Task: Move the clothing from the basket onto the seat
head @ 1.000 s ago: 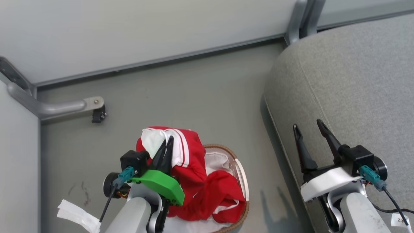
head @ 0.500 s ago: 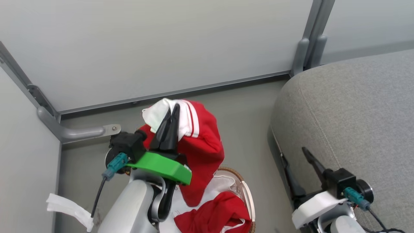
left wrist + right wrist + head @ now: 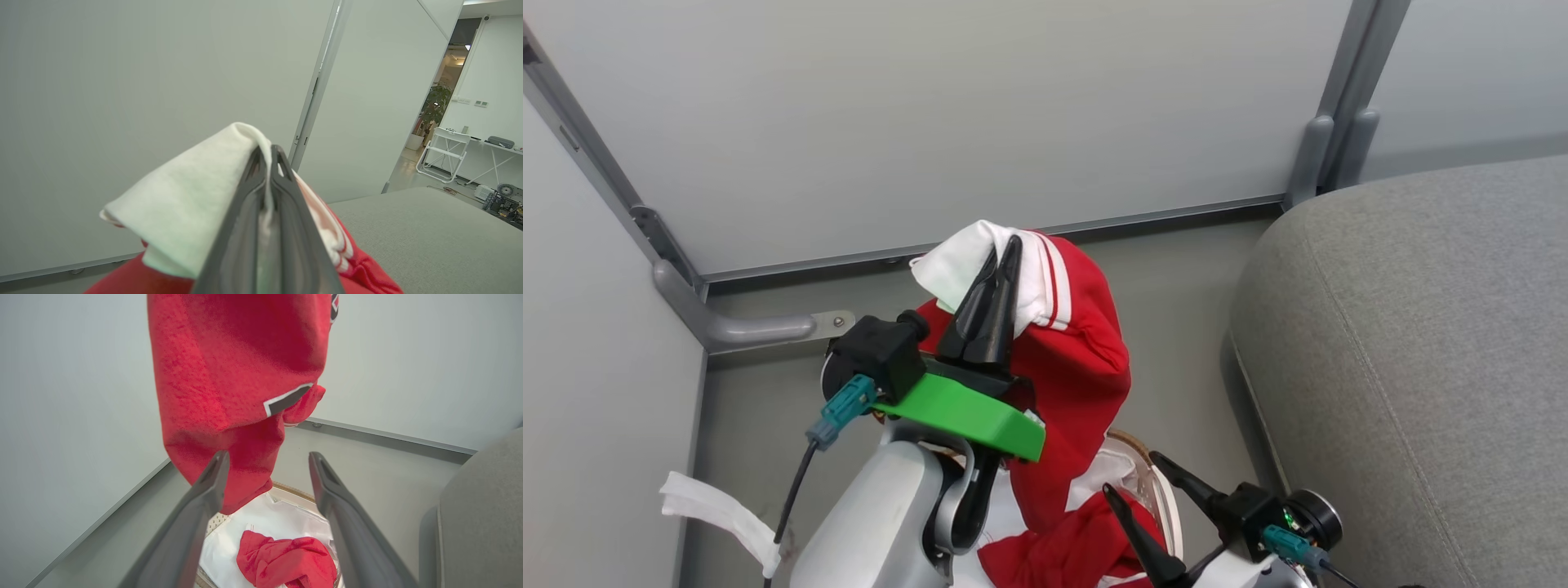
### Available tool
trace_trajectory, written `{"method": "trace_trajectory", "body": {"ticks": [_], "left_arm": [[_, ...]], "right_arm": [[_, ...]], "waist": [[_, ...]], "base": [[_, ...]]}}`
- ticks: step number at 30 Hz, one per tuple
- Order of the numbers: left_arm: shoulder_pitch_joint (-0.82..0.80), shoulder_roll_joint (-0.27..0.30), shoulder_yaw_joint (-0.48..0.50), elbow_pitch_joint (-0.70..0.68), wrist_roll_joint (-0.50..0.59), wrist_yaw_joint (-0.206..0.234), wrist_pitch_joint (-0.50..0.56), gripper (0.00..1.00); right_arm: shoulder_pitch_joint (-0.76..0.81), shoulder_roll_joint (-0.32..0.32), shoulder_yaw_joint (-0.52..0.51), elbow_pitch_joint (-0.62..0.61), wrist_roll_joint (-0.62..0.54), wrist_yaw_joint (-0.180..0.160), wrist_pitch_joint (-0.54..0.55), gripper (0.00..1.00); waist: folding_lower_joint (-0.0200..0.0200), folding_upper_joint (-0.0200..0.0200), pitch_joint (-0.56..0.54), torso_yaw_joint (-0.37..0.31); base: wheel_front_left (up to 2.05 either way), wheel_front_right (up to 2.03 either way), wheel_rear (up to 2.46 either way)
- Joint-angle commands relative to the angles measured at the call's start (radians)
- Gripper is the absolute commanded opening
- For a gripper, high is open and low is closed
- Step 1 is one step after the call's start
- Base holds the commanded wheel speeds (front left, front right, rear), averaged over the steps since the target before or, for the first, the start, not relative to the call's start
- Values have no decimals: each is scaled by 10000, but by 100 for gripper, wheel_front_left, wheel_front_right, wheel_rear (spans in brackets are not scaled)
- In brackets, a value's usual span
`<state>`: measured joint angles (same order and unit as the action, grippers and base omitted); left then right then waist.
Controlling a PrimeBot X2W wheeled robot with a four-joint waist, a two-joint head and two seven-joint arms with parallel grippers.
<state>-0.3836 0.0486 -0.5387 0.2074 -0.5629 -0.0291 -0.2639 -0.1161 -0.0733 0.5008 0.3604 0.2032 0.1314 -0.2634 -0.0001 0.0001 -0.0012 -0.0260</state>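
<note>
My left gripper [image 3: 1005,249] is shut on a red garment [image 3: 1074,376] with a white panel and striped trim, held up in the air above the basket [image 3: 1156,486]. The pinched white fold [image 3: 192,200] drapes over the closed fingers in the left wrist view. The garment [image 3: 229,375] hangs free in the right wrist view, its hem just above the basket's white liner [image 3: 282,518]. A second red garment [image 3: 286,561] lies crumpled in the basket. My right gripper [image 3: 1131,478] is open, low beside the basket. The grey seat [image 3: 1413,359] lies to the right.
Pale partition walls [image 3: 931,122] close off the back and left, with a grey metal post [image 3: 1339,122] and a floor bracket [image 3: 760,327]. A strip of grey floor [image 3: 1176,327] separates the basket from the seat. A white chair and desk [image 3: 445,151] stand far off.
My left gripper has lifted the red garment up out of the basket until it hangs free. The head view has tilted up, and the right gripper now sits lower, beside the basket.
</note>
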Motion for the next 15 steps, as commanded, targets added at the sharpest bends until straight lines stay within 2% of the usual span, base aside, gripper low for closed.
{"method": "trace_trajectory", "body": {"ticks": [1,4,15], "left_arm": [[-214,34,-81,-42,-104,31,-9,0],[-254,36,-273,-56,-132,63,-8,0],[-521,34,-1077,-163,-388,89,-9,0]], "right_arm": [[-233,3,111,59,165,-12,-20,100],[-651,68,240,53,261,-12,-20,100],[-1633,195,-561,328,-623,-12,-20,100]], "waist": [[1,-1,43,145],[1,-1,85,305],[1,-1,202,854]], "base": [[0,0,0],[0,0,0],[0,0,0]]}}
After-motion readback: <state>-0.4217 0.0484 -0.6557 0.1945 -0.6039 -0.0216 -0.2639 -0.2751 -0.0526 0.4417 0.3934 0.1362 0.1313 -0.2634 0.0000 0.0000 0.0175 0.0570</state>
